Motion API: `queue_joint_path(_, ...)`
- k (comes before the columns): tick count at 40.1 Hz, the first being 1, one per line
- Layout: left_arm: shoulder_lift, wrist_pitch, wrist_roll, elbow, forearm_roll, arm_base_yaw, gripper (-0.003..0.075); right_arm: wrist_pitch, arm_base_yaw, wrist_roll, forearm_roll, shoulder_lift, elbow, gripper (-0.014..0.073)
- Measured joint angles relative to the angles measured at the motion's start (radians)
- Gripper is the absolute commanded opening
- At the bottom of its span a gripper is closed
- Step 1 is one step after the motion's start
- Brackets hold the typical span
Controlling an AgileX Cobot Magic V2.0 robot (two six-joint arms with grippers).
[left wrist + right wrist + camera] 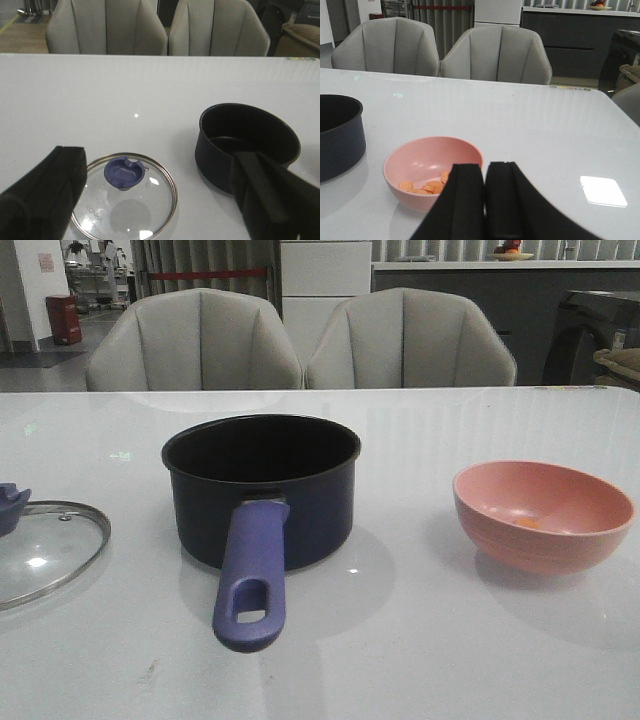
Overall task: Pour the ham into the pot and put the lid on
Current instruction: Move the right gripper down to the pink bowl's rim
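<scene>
Nothing is started: your pot point(262, 488) stands empty mid-surface point(420, 640), the lid point(125, 195) flat to its left, the bowl point(432, 170) to its right holding the ham point(422, 187). Your left hand point(165, 200) hangs open over the lid; your right hand point(485, 200) is closed, empty. Next: open it, grip the bowl.

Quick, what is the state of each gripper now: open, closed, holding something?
Left gripper: open, holding nothing, above the round clear glass lid.
Right gripper: closed, empty, near the pink bowl.
</scene>
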Motion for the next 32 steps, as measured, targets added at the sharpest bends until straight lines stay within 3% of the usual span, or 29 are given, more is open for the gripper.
queue_joint_path(12, -0.091, -0.008, 0.0, 0.01, -0.002, 0.0, 0.0617, -0.007, 0.0, 0.003, 0.0, 0.0, 0.0, 0.0155)
queue_joint_path(20, -0.092, -0.008, 0.0, 0.01, -0.002, 0.0, 0.0617, -0.189, 0.0, 0.032, 0.029, 0.0, 0.0, 0.0155)
queue_joint_path(26, -0.092, -0.009, 0.0, 0.01, -0.002, 0.0, 0.0617, -0.089, 0.0, 0.036, 0.037, 0.046, -0.073, 0.0155)
queue_joint_path(32, -0.093, -0.011, 0.0, 0.01, -0.002, 0.0, 0.0617, 0.01, 0.0, 0.036, 0.037, 0.232, -0.194, 0.0155)
